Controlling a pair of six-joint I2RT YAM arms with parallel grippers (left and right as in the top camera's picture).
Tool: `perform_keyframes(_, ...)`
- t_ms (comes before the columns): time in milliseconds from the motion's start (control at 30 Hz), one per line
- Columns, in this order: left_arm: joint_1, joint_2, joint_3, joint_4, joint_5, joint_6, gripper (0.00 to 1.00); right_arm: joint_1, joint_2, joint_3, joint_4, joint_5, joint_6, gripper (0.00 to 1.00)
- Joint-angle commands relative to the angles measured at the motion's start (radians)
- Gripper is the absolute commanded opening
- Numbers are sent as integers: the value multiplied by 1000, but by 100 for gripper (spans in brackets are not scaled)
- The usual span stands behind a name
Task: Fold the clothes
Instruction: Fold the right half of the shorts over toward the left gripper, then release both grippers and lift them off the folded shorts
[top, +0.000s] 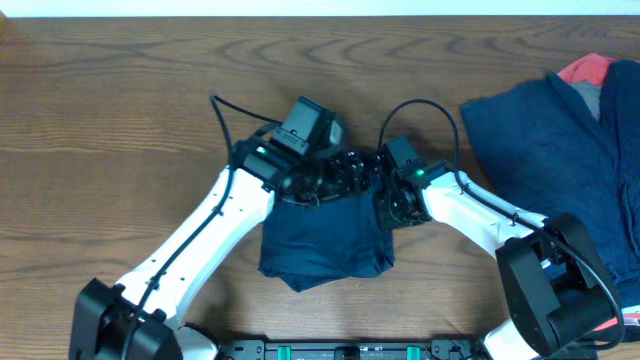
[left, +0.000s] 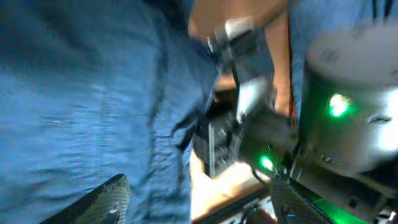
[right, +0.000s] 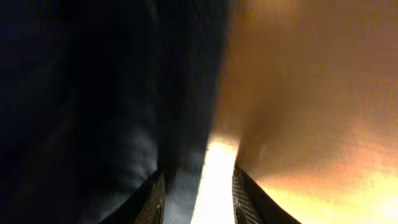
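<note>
Overhead, the dark navy-blue fabric garment (top: 325, 245) is worked at its 12 o'clock edge, seemingly for a fold. The left gripper (left: 202, 200) is spread wide, nothing held; whether the narrowed right gripper (right: 198, 193) holds fabric cannot be told.

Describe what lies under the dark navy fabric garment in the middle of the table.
Brown wooden table shows beside the dark navy fabric garment, so it rests on the wood. Whether anything lies between them cannot be seen; the fabric covers that spot.

Garment (top: 325, 240) left of pile (top: 545, 150)
</note>
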Motion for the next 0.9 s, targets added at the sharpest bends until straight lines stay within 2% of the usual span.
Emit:
perform_keyframes(0,94,-69,23,0,-8,91,75,-49,-11,55,-96,93,13,34)
perform_keyframes(167,238,-82,22,-1,-131,149,74,-129,-127,246,-266,155,12,37)
perform_keyframes(333,303,-17,22,25,-229,227,75,-137,-246,346,-284,-121,-85,36)
perform_keyframes(467,306,80,22,98,-228,301,74,-87,-269,338,-308,-305,-101,36)
perform_keyframes(567,306,171,22,150,-228,303,75,-16,-256,292,-307,-381,-101,37)
perform_keyframes(800,306,364,22,175,-227,302,75,153,-199,125,-247,-392,-33,40)
perform_keyframes(867,306,403,22,157,-227,302,75,188,-186,65,-201,-392,0,44)
